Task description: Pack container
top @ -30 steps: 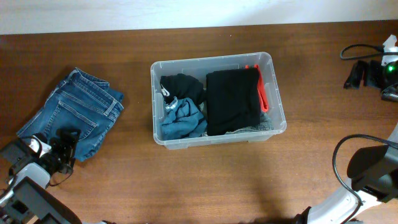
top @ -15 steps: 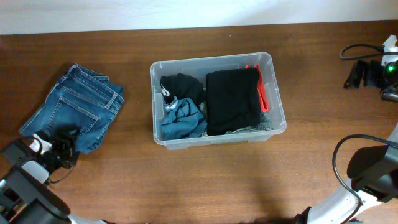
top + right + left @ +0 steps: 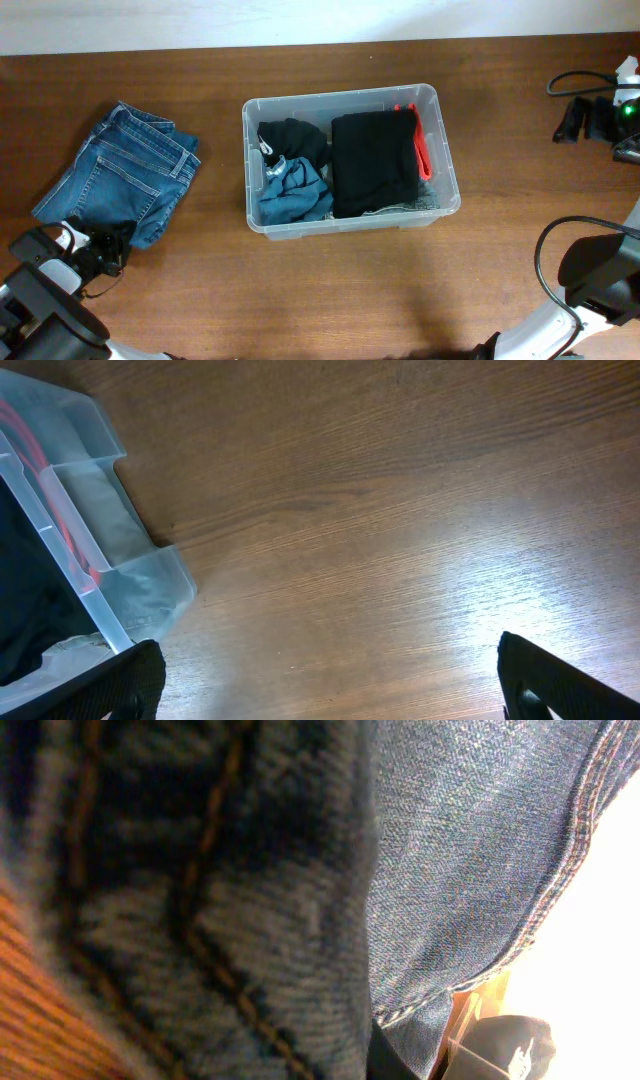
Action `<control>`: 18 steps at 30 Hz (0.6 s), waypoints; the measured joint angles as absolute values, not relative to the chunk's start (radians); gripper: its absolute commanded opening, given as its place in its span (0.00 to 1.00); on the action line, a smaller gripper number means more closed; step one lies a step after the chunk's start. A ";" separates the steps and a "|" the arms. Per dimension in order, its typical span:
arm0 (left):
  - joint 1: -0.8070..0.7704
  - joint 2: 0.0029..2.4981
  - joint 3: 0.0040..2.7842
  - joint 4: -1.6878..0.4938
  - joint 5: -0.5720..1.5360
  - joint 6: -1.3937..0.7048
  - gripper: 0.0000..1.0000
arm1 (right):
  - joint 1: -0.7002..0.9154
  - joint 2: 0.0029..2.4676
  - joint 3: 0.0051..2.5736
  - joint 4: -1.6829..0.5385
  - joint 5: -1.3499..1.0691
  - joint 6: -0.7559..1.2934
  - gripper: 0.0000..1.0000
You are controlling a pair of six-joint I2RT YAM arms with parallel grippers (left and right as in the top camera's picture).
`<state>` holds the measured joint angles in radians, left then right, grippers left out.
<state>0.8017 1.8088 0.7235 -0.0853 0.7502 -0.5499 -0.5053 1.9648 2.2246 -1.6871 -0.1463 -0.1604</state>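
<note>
The clear container (image 3: 443, 150) stands mid-table, and its corner (image 3: 150, 575) also shows in the right wrist view. Inside lie a folded black garment (image 3: 372, 163), a second black piece (image 3: 293, 138), a crumpled blue cloth (image 3: 293, 192) and a red strip (image 3: 421, 145). Folded blue jeans (image 3: 120, 180) lie on the wood to its left. My left gripper (image 3: 108, 247) sits at their near corner, shut on the denim (image 3: 430, 890), which fills its wrist view. My right gripper (image 3: 330, 680) hangs open over bare wood right of the container, its fingers (image 3: 120, 685) wide apart.
My right gripper with its cables (image 3: 585, 118) hangs at the far right edge. The right arm's body (image 3: 600, 270) and its cable loop occupy the near right corner. The table's far edge runs along the top.
My left gripper moved slightly at the jeans' near corner and closed on the fabric. The jeans shifted slightly. The right arm stayed still.
</note>
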 measured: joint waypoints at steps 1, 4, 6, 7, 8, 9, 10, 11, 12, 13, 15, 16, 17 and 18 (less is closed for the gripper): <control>0.802 1.808 0.723 -0.085 0.749 -0.549 0.03 | -0.505 1.965 2.225 -1.687 -0.146 -0.160 0.98; 0.795 1.777 0.719 -0.112 0.725 -0.543 0.02 | -0.505 1.965 2.225 -1.687 -0.146 -0.160 0.98; 0.792 1.738 0.710 -0.145 0.701 -0.543 0.01 | -0.505 1.965 2.225 -1.687 -0.146 -0.160 0.98; 0.791 1.703 0.709 -0.183 0.681 -0.542 0.01 | -0.505 1.965 2.225 -1.687 -0.146 -0.161 0.98; 0.791 1.655 0.709 -0.219 0.661 -0.542 0.00 | -0.505 1.965 2.225 -1.687 -0.146 -0.160 0.98; 0.789 1.608 0.711 -0.244 0.644 -0.542 0.01 | -0.505 1.965 2.225 -1.687 -0.147 -0.161 0.98; 0.788 1.566 0.716 -0.270 0.630 -0.539 0.01 | -0.505 1.965 2.225 -1.687 -0.146 -0.161 0.98; 0.786 1.524 0.722 -0.292 0.619 -0.535 0.01 | -0.505 1.965 2.225 -1.687 -0.146 -0.161 0.98; 0.785 1.485 0.730 -0.313 0.610 -0.532 0.00 | -0.505 1.965 2.225 -1.687 -0.146 -0.160 0.98; 0.785 1.443 0.740 -0.329 0.604 -0.531 0.01 | -0.505 1.965 2.225 -1.687 -0.146 -0.160 0.98; 0.785 1.372 0.768 -0.352 0.594 -0.524 0.01 | -0.505 1.965 2.225 -1.687 -0.146 -0.161 0.98; 0.785 1.335 0.789 -0.356 0.589 -0.524 0.00 | -0.505 1.965 2.225 -1.687 -0.146 -0.161 0.98; 0.785 1.317 0.802 -0.359 0.585 -0.524 0.01 | -0.505 1.965 2.225 -1.687 -0.146 -0.161 0.98; 0.785 1.298 0.816 -0.364 0.579 -0.523 0.00 | -0.505 1.965 2.225 -1.687 -0.147 -0.161 0.98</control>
